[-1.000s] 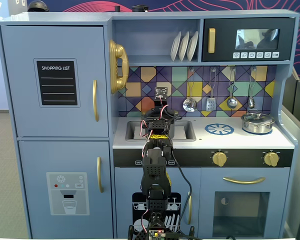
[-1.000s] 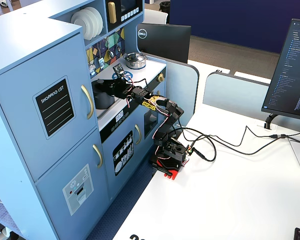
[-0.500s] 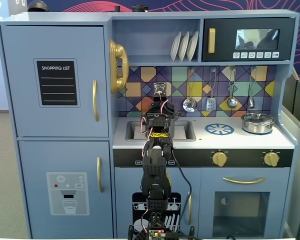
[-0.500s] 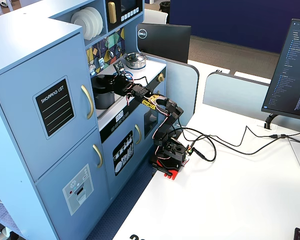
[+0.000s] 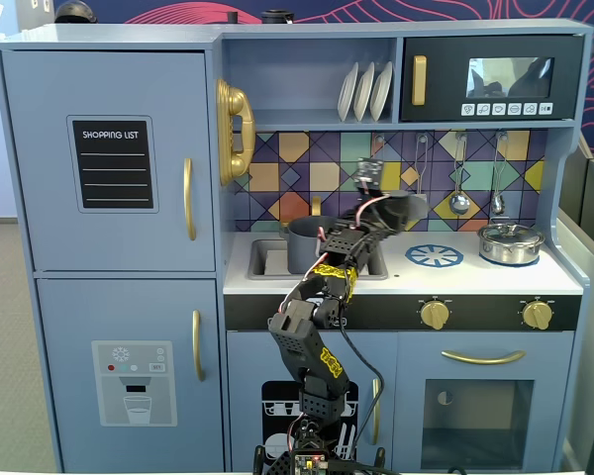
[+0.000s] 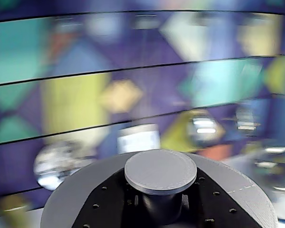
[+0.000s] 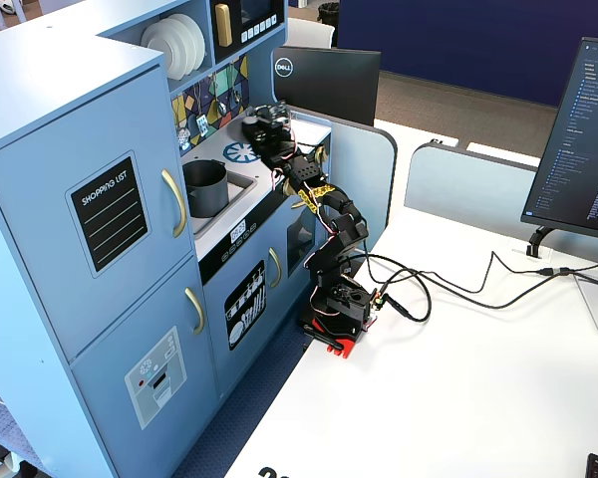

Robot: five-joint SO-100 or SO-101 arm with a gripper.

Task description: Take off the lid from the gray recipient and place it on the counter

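Note:
The gray recipient [image 5: 306, 247] stands open in the recessed sink of the white counter [image 5: 475, 278]; it also shows in the other fixed view [image 7: 205, 187]. My gripper [image 5: 388, 207] is shut on the knob of the dark gray lid [image 5: 406, 209] and holds it tilted in the air, right of the pot and above the counter near the burner print [image 5: 435, 256]. In the wrist view the lid [image 6: 80, 190] fills the bottom, its knob [image 6: 160, 170] between my black fingers [image 6: 109, 204]; my gripper [image 6: 161, 206] is closed on the knob stem.
A shiny silver pot [image 5: 510, 242] with its own lid stands at the counter's right end. Utensils [image 5: 459, 201] hang on the tiled back wall. A shelf with plates [image 5: 364, 91] and a microwave [image 5: 492, 78] sit above the counter.

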